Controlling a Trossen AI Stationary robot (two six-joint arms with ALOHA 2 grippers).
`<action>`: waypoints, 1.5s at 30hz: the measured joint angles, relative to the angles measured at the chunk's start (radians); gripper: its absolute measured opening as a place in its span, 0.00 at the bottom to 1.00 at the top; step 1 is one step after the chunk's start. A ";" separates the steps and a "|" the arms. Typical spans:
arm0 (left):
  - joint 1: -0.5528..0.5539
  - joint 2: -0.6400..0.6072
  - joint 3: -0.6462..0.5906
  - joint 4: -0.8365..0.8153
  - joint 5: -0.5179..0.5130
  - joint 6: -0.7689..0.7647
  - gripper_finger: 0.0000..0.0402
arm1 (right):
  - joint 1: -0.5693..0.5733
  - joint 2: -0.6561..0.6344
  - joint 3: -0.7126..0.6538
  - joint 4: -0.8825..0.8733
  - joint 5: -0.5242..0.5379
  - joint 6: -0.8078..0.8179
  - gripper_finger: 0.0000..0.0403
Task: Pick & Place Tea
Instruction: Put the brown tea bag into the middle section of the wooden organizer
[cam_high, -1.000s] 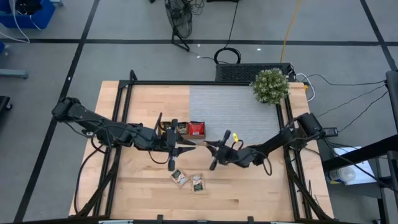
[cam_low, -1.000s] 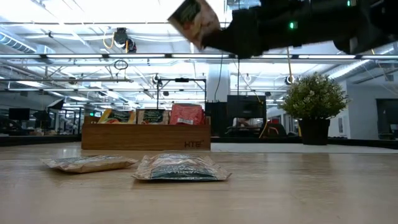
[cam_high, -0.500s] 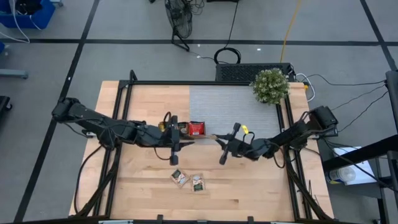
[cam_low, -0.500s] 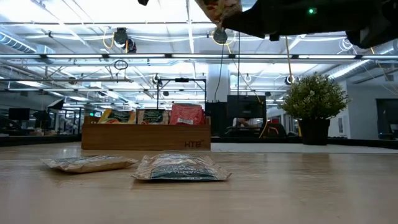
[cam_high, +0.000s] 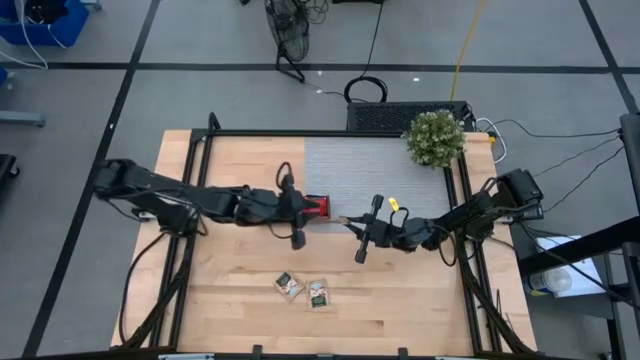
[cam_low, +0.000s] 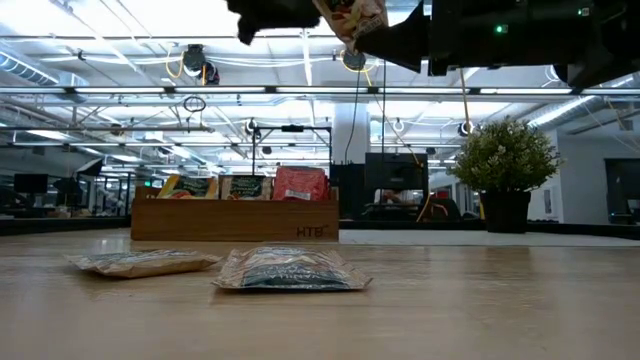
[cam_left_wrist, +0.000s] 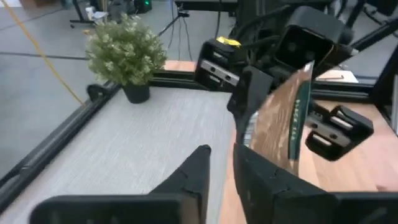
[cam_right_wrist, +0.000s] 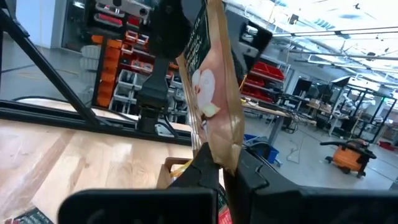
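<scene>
Handing over mid-air | right gripper (cam_right_wrist: 217, 163) clamps brown sachet (cam_right_wrist: 208, 93) above tray (cam_low: 235, 218) | left gripper (cam_left_wrist: 221, 165) has advanced, jaws spread beside it | transfer imminent, judged

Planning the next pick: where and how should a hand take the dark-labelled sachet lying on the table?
Probably from straight above, pinching two opposite edges: the dark-labelled sachet lies flat on the table, puffed in the middle, offering nothing from the side. Avoid the neighbouring sachet. The left hand is open; the right hand holds another sachet.
</scene>
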 joint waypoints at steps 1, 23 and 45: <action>0.003 0.018 0.000 0.015 0.011 -0.001 0.21 | 0.000 0.000 0.000 -0.001 0.000 -0.004 0.00; -0.077 0.035 0.000 0.017 0.036 0.108 0.47 | 0.001 0.000 0.000 -0.066 0.003 0.026 0.00; -0.032 0.070 0.000 0.059 0.048 0.193 0.03 | 0.001 0.000 0.000 -0.058 0.000 0.056 0.02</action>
